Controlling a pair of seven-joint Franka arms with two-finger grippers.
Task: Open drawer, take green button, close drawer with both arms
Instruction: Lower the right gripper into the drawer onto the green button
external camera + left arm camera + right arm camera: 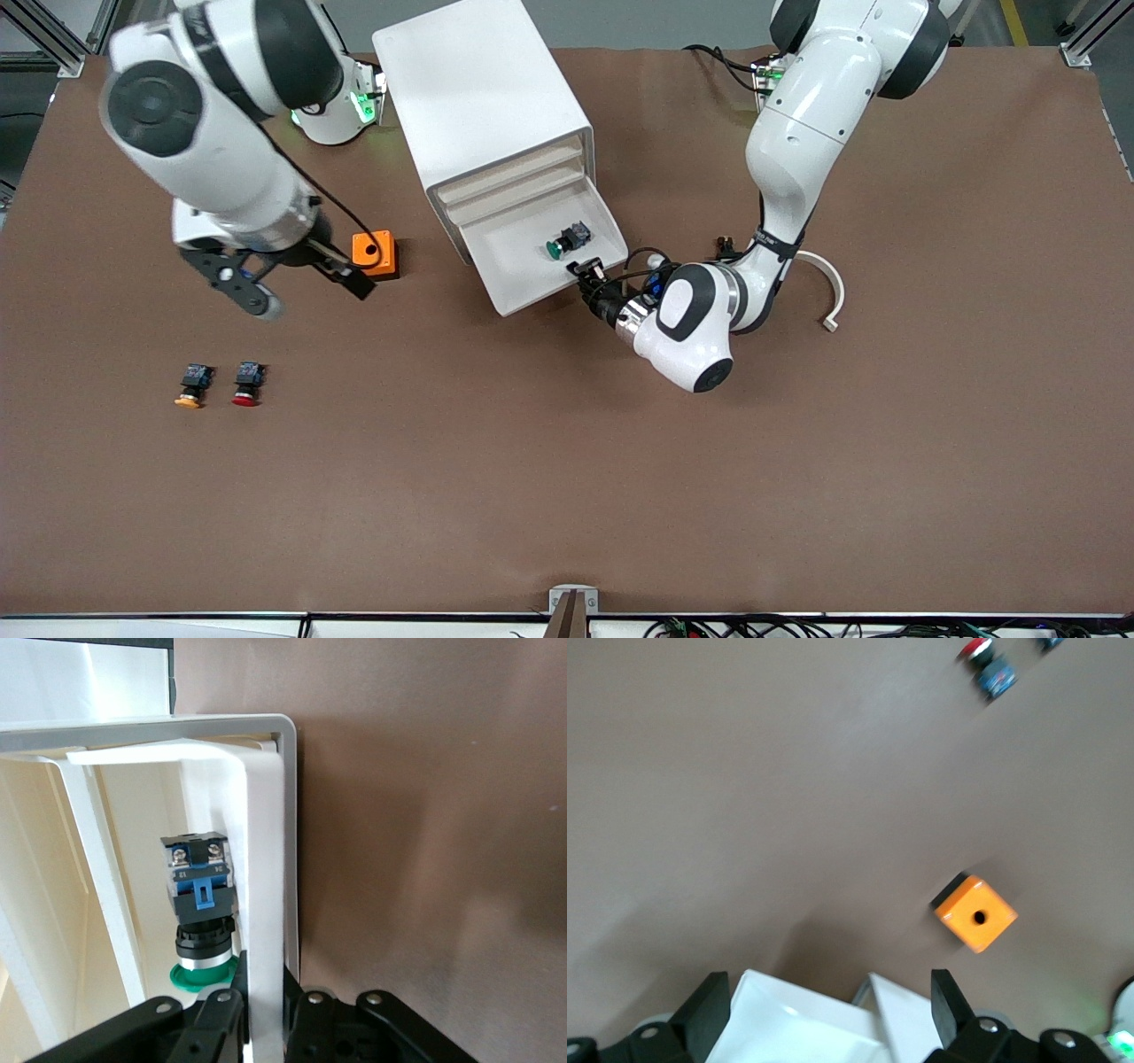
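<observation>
The white cabinet has its bottom drawer pulled open. The green-capped button lies on its side in the drawer, near the front wall. It also shows in the left wrist view. My left gripper is shut on the drawer's front wall, one finger inside beside the green cap and one outside; in its own view the gripper clamps that wall. My right gripper is open and empty, up in the air over the table beside an orange box.
A yellow-capped button and a red-capped button lie together near the right arm's end, nearer the front camera. The orange box and red button show in the right wrist view. A white curved strip lies beside the left arm.
</observation>
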